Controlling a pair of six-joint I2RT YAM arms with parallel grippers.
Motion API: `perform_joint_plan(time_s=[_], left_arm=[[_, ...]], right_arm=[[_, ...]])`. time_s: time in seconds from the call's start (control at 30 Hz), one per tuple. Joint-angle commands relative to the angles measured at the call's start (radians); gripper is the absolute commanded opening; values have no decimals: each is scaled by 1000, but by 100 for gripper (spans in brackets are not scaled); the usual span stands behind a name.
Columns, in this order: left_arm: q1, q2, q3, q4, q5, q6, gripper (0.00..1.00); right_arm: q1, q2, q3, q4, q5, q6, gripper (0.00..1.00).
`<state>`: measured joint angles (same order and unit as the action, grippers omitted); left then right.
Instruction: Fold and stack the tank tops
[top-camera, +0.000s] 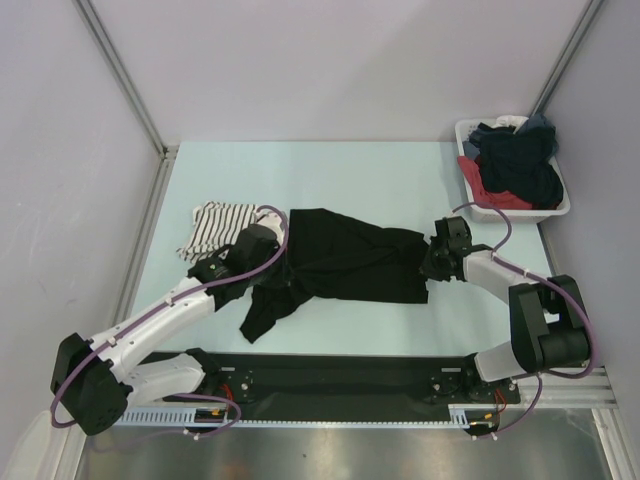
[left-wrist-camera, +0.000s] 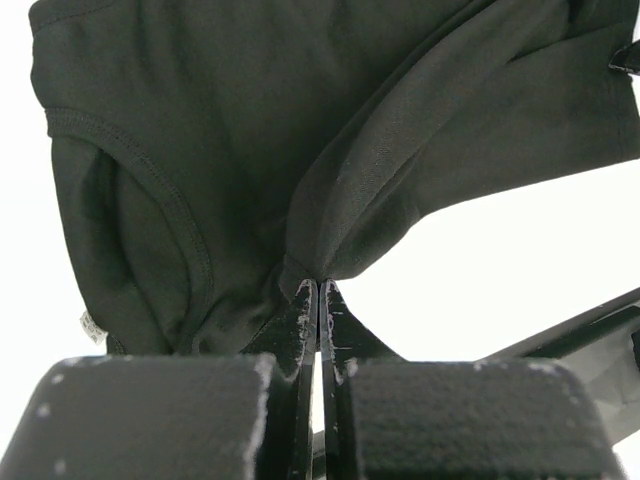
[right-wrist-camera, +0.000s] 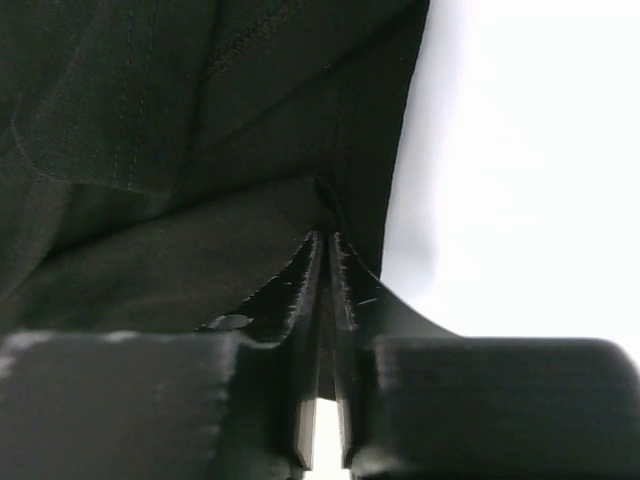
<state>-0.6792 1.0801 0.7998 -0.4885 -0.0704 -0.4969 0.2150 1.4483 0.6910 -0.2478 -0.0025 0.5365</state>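
Left hand (left-wrist-camera: 318, 287) and right hand (right-wrist-camera: 328, 240), both pressed together, pinch opposite ends of the black tank top (top-camera: 350, 262) lying on the desk (top-camera: 340, 180); the striped tank top (top-camera: 215, 228) sits just beside its left end.

White arm links (top-camera: 170, 305), black joints (top-camera: 545, 335), purple cables (top-camera: 150, 318); scuffed black fingers (left-wrist-camera: 300, 330).

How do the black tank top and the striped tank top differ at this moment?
The black tank top is plain; the striped tank top is white with thin black stripes. The black one stretches across the table; the striped one sits compact at its left. The left gripper and right gripper pinch the black one, not the striped. Both lie on the table.
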Motion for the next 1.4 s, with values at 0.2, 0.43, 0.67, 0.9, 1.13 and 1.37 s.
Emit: perform_joint_plan(time_s=[0.2, 0.43, 0.67, 0.9, 1.13, 1.37], left_arm=[[7, -3, 16, 18, 3, -3, 0], [7, -3, 79, -25, -20, 4, 0], [9, 1, 217, -103, -65, 38, 0], [9, -20, 626, -292, -170, 124, 0], [9, -141, 863, -335, -169, 215, 0], [9, -236, 894, -320, -98, 209, 0]], right_arm=[[7, -133, 56, -70, 108, -18, 0], [-35, -319, 117, -177, 141, -39, 0], [-130, -517, 185, -168, 29, -62, 0], [-157, -646, 416, -182, -42, -72, 0], [-157, -769, 680, -223, -39, -82, 0], [-158, -850, 824, -249, -122, -86, 0]])
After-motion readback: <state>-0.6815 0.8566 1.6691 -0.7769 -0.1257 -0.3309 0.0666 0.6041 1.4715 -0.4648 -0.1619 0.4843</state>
